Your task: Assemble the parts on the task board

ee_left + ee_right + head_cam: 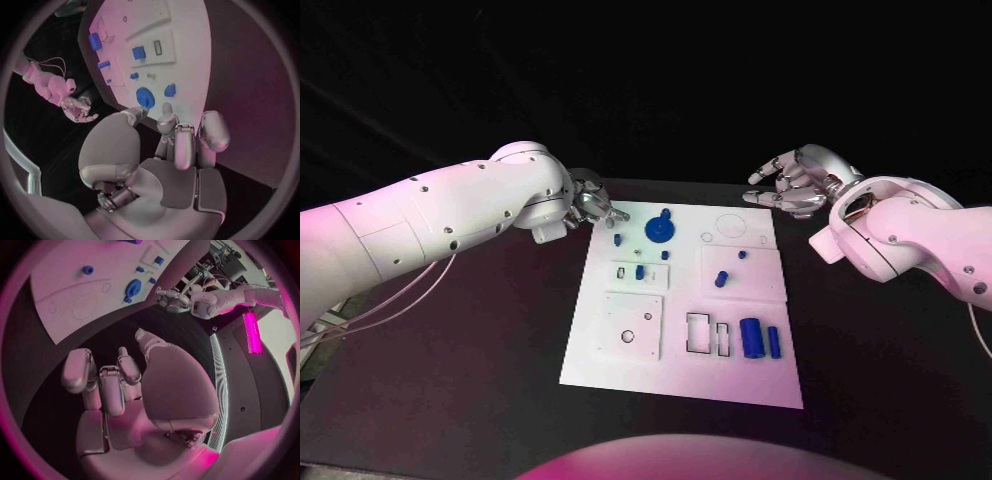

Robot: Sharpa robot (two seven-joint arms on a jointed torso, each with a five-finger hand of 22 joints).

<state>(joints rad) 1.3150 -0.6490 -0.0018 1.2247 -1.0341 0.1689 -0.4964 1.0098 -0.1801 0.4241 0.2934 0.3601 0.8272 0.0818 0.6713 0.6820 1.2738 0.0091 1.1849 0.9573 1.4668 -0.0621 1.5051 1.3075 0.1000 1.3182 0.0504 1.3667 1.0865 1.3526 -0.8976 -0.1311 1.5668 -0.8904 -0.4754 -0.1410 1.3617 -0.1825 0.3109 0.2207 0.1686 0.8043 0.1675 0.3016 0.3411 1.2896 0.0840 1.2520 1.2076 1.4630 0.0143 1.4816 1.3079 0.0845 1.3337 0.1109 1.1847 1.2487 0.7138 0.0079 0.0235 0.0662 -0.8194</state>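
Observation:
The white task board (678, 376) lies in the middle of the black table. On it are a round blue part (658, 230), several small blue pieces such as one at mid-board (721, 280), and two blue cylinders (762, 339) near the front right. My left hand (596, 208) hovers at the board's far left corner, fingers apart, holding nothing. My right hand (790, 185) hangs off the far right corner, also empty with spread fingers. The left wrist view shows the left hand (178, 145) just short of the round blue part (145, 96). The right wrist view shows the right hand (115, 385) short of the board (75, 300).
Rectangular outlined recesses (707, 335) and a raised white square plate (632, 327) mark the board's front half. Black table surface (473, 330) lies on both sides of the board. My left arm (444, 215) reaches in over the table's left part.

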